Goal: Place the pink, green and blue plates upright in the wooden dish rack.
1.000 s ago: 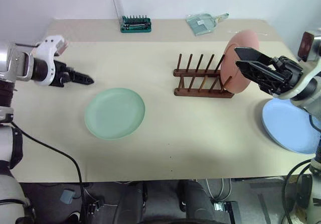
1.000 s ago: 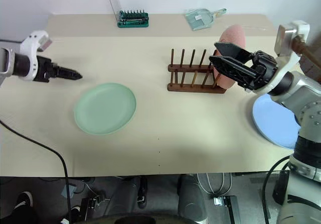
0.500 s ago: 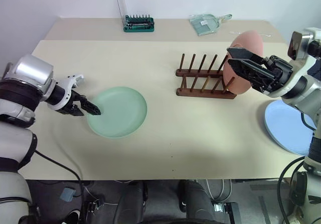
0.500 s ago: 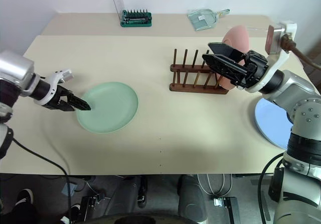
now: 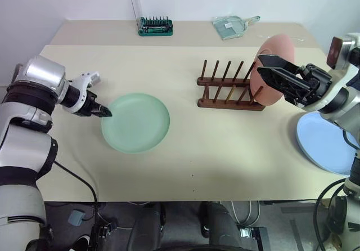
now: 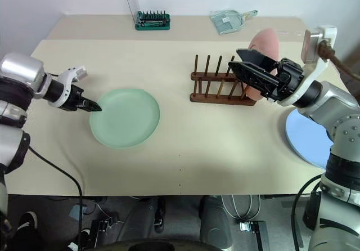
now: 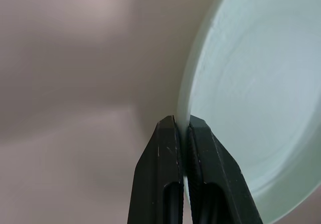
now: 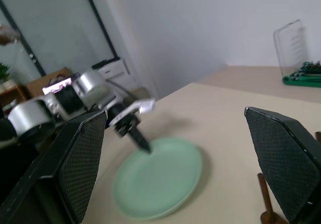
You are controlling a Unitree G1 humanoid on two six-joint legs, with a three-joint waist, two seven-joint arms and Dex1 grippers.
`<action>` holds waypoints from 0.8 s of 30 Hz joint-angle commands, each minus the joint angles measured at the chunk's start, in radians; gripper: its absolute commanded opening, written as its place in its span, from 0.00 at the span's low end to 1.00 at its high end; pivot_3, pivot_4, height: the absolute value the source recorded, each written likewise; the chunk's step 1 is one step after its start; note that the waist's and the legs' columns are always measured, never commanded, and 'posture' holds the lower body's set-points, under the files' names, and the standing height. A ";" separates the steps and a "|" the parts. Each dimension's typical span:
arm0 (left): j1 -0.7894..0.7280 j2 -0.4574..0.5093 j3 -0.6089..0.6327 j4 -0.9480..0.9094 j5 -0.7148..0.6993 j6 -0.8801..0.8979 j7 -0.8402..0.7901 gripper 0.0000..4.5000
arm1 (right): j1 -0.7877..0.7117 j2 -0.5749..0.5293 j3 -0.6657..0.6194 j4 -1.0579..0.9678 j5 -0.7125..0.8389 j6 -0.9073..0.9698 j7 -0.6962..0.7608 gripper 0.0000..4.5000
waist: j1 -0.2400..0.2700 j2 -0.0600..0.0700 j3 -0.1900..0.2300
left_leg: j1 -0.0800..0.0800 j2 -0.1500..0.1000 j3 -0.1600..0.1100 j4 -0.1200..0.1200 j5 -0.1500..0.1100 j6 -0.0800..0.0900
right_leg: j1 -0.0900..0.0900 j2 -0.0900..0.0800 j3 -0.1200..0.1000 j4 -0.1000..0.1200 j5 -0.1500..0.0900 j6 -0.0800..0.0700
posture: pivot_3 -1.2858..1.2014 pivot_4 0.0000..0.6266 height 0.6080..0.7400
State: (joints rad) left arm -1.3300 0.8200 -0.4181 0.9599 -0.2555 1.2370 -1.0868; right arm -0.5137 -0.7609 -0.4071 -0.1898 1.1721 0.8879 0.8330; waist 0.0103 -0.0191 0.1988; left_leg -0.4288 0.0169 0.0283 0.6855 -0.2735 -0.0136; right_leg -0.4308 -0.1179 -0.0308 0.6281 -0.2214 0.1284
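- Since a second ago the left gripper (image 5: 107, 113) has swung in from open table to the near-left edge of the green plate (image 5: 136, 122), and its fingers have gone from spread to pinched together.
- From the left wrist view, the two black fingers (image 7: 168, 169) are clamped on the green plate's rim, one on each side of the edge.
- That plate lies flat on the beige table (image 5: 185, 149), left of centre; it now sits slightly nearer the rack than before.
- Right gripper (image 5: 281, 77) has kept its place, hanging above the table beside the rack with its fingers spread wide and nothing between them.
- Wooden dish rack (image 5: 228, 88) stands right of centre; the pink plate (image 5: 273, 68) stands upright at its right end, just behind the right gripper.
- Blue plate (image 5: 326, 144) lies flat at the table's right edge, partly hidden by the right arm.
- At the far edge of the table sit a green bit case (image 5: 155, 26) with its clear lid up and a small clear dustpan (image 5: 230, 25).
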 commanded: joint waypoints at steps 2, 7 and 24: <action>-0.169 0.015 0.428 0.097 -0.124 -0.149 0.260 0.01 | -0.032 -0.054 0.080 -0.131 -0.153 -0.123 0.060 1.00 | -0.001 -0.001 0.000 | -0.002 0.000 0.000 0.001 0.000 0.000 | -0.002 0.000 0.000 0.000 0.000 0.000 | 0.52 0.24 0.88; -0.141 -0.095 0.785 0.021 -0.265 -0.275 0.559 0.01 | -0.221 0.051 0.318 -0.034 -0.712 -0.655 -0.073 1.00 | -0.016 0.001 -0.001 | 0.000 0.000 0.001 0.001 0.000 0.000 | -0.001 -0.001 0.000 0.001 0.000 0.001 | 0.52 0.24 0.88; 0.207 -1.033 1.042 -0.893 -0.680 -0.697 1.244 0.01 | -0.488 0.101 0.680 0.369 -1.779 -1.315 -0.511 1.00 | -0.007 -0.005 -0.001 | -0.002 -0.002 0.003 0.002 0.005 -0.009 | -0.002 -0.003 0.000 -0.003 0.000 0.001 | 0.52 0.24 0.88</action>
State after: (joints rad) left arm -1.1280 -0.2017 0.6713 0.1490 -0.9231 0.5653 0.1445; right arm -0.9751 -0.6571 0.2888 0.1819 -0.5698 -0.4224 0.3664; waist 0.0028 -0.0239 0.1983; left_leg -0.4296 0.0153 0.0309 0.6868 -0.2683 -0.0228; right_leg -0.4326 -0.1201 -0.0307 0.6252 -0.2207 0.1289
